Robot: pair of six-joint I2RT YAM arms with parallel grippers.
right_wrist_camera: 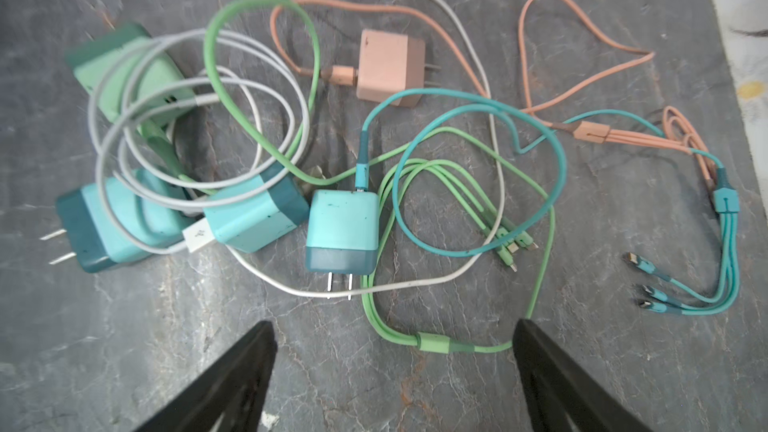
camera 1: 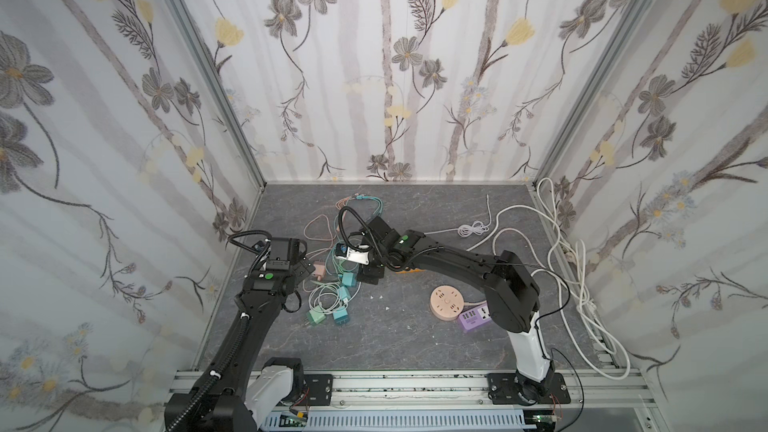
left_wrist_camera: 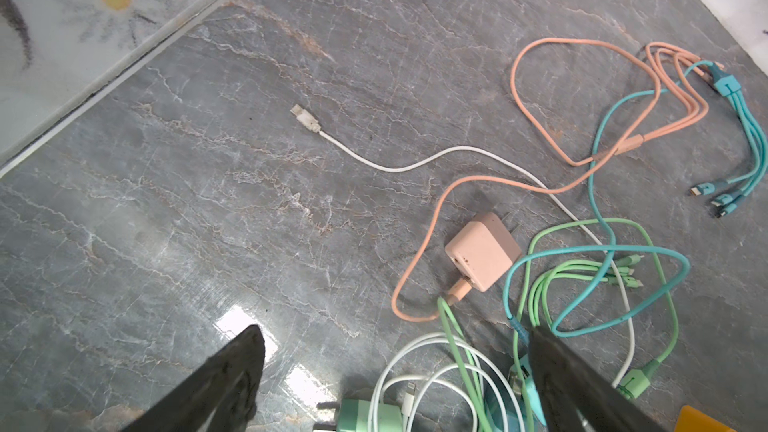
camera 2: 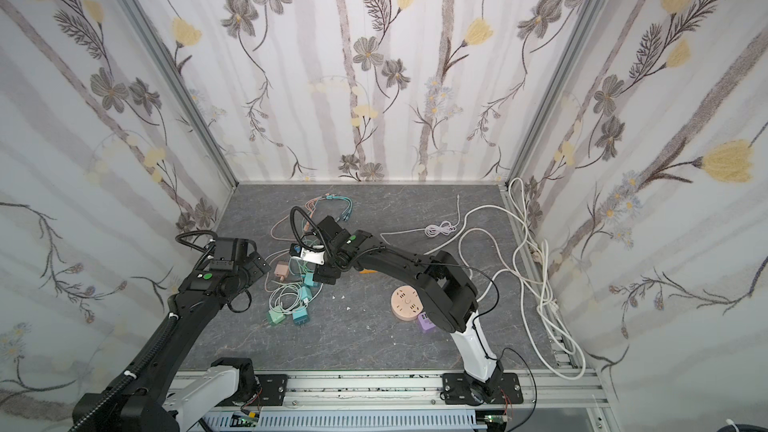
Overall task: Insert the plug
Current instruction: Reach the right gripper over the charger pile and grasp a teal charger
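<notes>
Several charger plugs lie tangled in cables on the grey floor. A teal plug lies just ahead of my right gripper, its two prongs pointing at the open, empty jaws. A green cable runs across the floor between the right fingertips. My left gripper hangs open over the left side of the pile, near a pink plug and a green plug. A round peach socket and a purple socket block sit to the right, partly behind the right arm.
Thick white cables loop along the right wall and a thin white cable lies coiled behind the right arm. Pink and teal multi-head cables spread at the back. Flowered walls enclose three sides; a metal rail runs along the front.
</notes>
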